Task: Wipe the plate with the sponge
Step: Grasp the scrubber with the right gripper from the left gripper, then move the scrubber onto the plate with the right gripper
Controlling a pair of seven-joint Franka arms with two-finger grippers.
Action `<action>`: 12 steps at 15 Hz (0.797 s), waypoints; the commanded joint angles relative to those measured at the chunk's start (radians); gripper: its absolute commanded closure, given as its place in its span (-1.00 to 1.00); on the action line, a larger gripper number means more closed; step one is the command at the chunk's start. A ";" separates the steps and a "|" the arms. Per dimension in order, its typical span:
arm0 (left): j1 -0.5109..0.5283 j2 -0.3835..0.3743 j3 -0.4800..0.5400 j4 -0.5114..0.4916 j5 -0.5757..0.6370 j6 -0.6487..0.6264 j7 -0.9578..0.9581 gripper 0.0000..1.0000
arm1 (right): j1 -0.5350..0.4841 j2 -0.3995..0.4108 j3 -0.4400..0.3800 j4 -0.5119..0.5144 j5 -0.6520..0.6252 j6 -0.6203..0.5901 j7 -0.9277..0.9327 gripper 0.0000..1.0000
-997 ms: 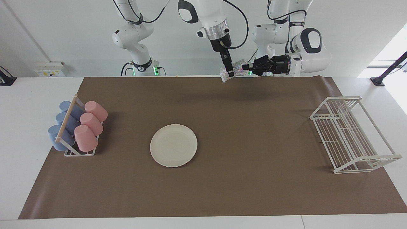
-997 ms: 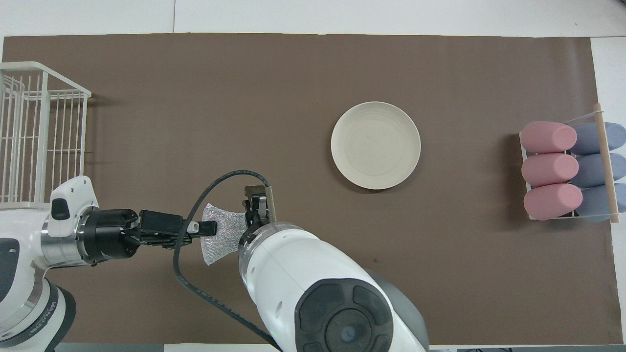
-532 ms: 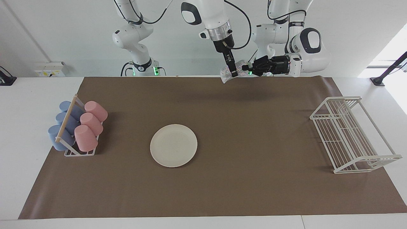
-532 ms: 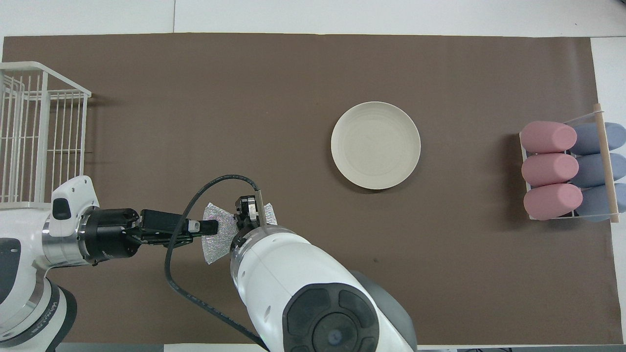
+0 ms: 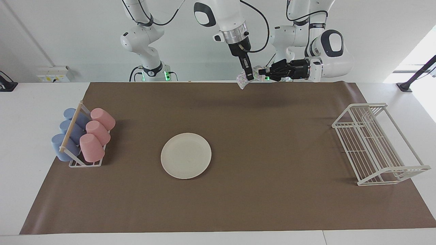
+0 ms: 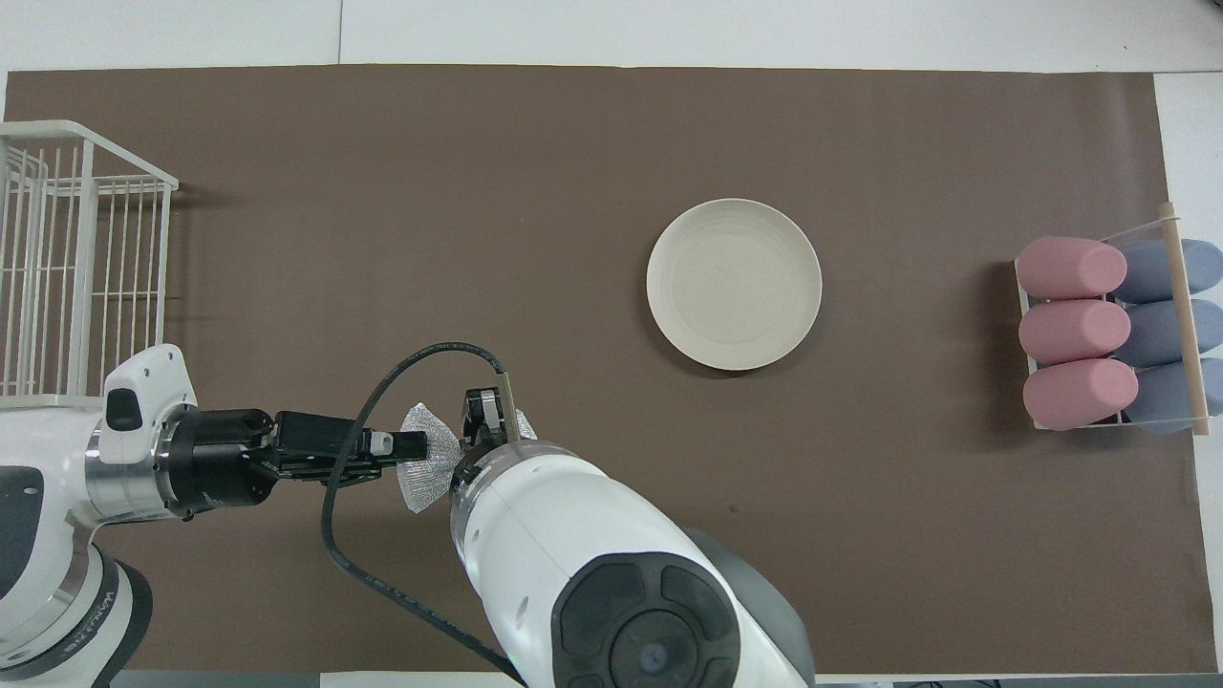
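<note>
Sponge [image 5: 246, 79] sits right between two grippers, up in the air over the mat's edge by the robots' bases. The left gripper [image 5: 261, 71] lies level and is clamped on one end of the pad; the right gripper [image 5: 250, 75] points down at a tilt with its fingers pinched on the pad's narrow waist. In the overhead view the sponge [image 6: 426, 465] fans out beside the right wrist, crumpled at the middle.

This reads as a handover, left to right. To do it well, the right jaws should be firm on the waist before the left jaws part, and the left should draw back along its own axis so it does not drag the soft pad askew. Then the pad needs a free lobe hanging below the fingertips, so that sponge and not metal meets the dish.

The plate [image 5: 186, 155] lies flat on the brown mat [image 5: 238, 211], well apart from both grippers, toward the right arm's end of the table and farther from the robots than the sponge. The path down to it looks open. The cup rack [image 5: 82, 137] with pink and blue cups stands at the right arm's end, beside the plate but apart from it; the white wire rack [image 5: 374, 144] stands at the left arm's end, out of the way. A black cable [image 6: 382, 401] loops by the right wrist, a possible snag.
</note>
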 commanded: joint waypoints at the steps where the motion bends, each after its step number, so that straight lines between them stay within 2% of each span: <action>1: -0.010 -0.036 -0.004 -0.002 0.035 0.026 -0.080 -1.00 | -0.005 -0.006 0.003 -0.008 0.006 -0.001 -0.028 1.00; 3: -0.008 -0.033 -0.004 0.010 0.058 0.032 -0.096 -1.00 | -0.013 -0.009 0.001 -0.011 0.006 -0.028 -0.029 1.00; 4: -0.010 -0.027 -0.007 0.019 0.082 0.061 -0.111 -1.00 | -0.033 -0.015 -0.005 -0.014 -0.004 -0.080 -0.061 1.00; 7: 0.003 -0.019 -0.009 0.045 0.228 0.106 -0.116 -1.00 | -0.124 -0.015 -0.005 -0.055 -0.004 -0.085 -0.340 1.00; 8: 0.004 -0.017 -0.009 0.056 0.282 0.118 -0.116 -1.00 | -0.172 -0.007 -0.003 -0.083 -0.004 -0.061 -0.452 1.00; 9: 0.006 -0.017 -0.009 0.062 0.366 0.144 -0.120 -1.00 | -0.215 0.014 -0.003 -0.121 -0.003 0.015 -0.564 1.00; 12: -0.009 -0.004 -0.014 0.065 0.599 0.253 -0.154 -1.00 | -0.316 0.134 -0.003 -0.184 0.000 0.186 -0.788 1.00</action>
